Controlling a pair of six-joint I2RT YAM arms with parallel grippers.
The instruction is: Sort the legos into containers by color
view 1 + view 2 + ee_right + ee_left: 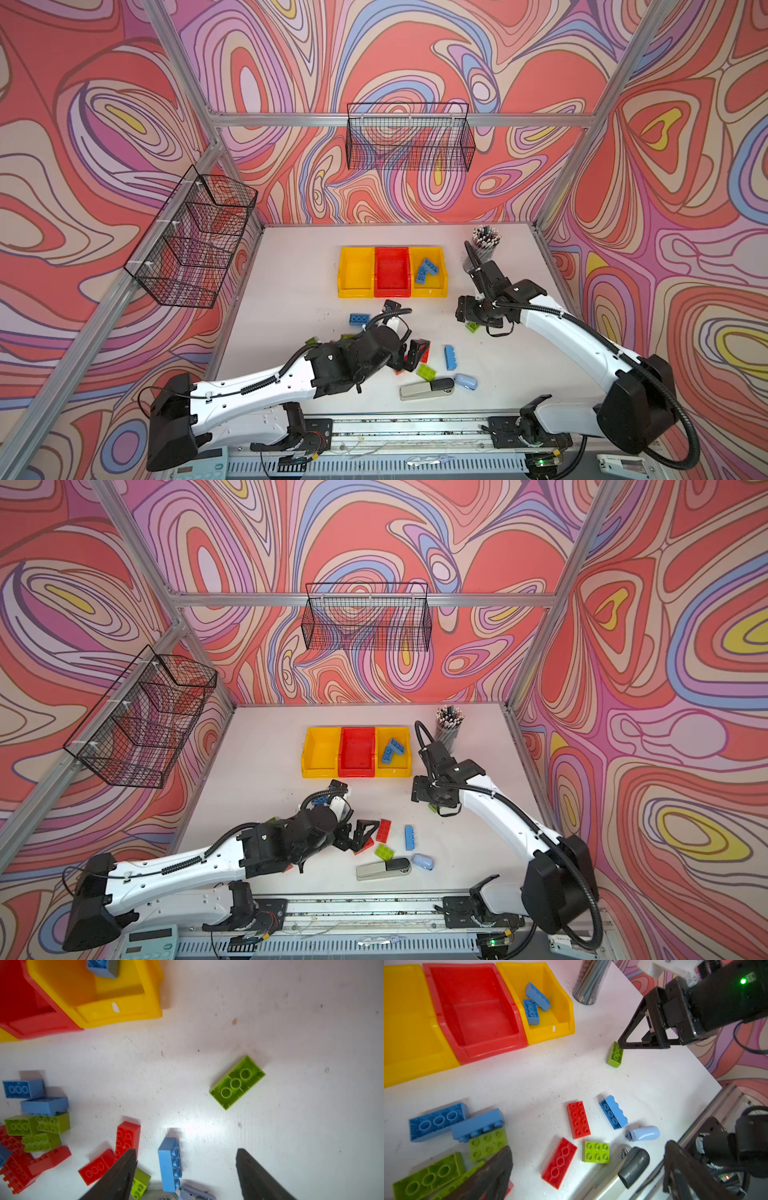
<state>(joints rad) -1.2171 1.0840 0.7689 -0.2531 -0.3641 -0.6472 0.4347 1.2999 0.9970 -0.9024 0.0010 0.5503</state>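
Note:
Three containers stand in a row at the back: a yellow bin, a red bin and a second yellow bin holding two blue legos. My left gripper is open well above the table. An upside-down red lego lies on the table well below its fingers, untouched. My right gripper hangs open and empty just above a lone upside-down green lego. Loose on the table are a studded red lego, a blue lego on its side and a green one.
A grey-and-black stapler and a pale-blue mouse-shaped item lie near the front edge. A mesh pencil cup stands right of the bins. Black wire baskets hang on the left wall and back wall. Several more legos lie under the left arm.

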